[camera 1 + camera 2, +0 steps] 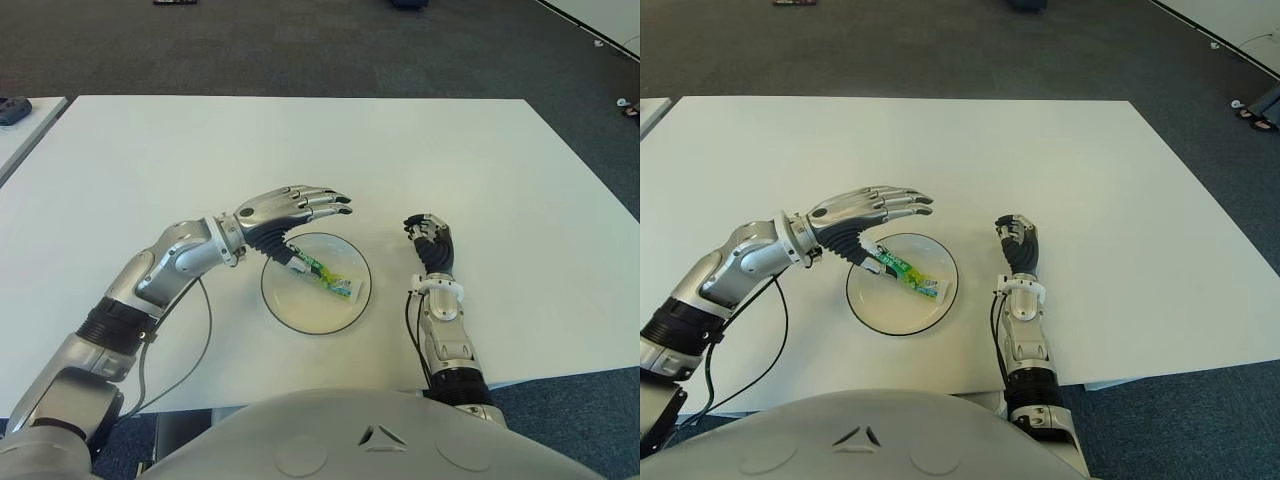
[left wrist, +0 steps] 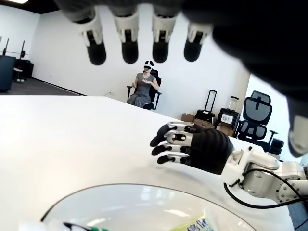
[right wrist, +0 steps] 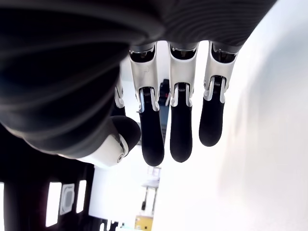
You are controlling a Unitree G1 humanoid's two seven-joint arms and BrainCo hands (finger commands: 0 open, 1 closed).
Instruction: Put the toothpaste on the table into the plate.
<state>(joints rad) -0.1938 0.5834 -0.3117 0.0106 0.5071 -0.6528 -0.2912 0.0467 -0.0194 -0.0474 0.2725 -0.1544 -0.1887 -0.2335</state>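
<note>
The toothpaste point(image 1: 328, 277), a small green and white tube, lies flat inside the white plate point(image 1: 300, 322) near the table's front edge. My left hand point(image 1: 292, 208) hovers over the plate's far left rim, fingers point(image 2: 129, 43) stretched out and holding nothing; its thumb hangs close to the tube's white end. In the left wrist view the plate point(image 2: 120, 202) and a bit of the tube point(image 2: 192, 225) show below the fingers. My right hand point(image 1: 432, 240) is idle to the right of the plate, fingers point(image 3: 180, 120) relaxed and empty.
The white table point(image 1: 300, 140) stretches wide behind the plate. A dark object point(image 1: 12, 108) sits on a neighbouring table at far left. A seated person point(image 2: 146, 84) and office chairs point(image 2: 255, 120) are far behind the table. A cable point(image 1: 200, 340) loops under my left forearm.
</note>
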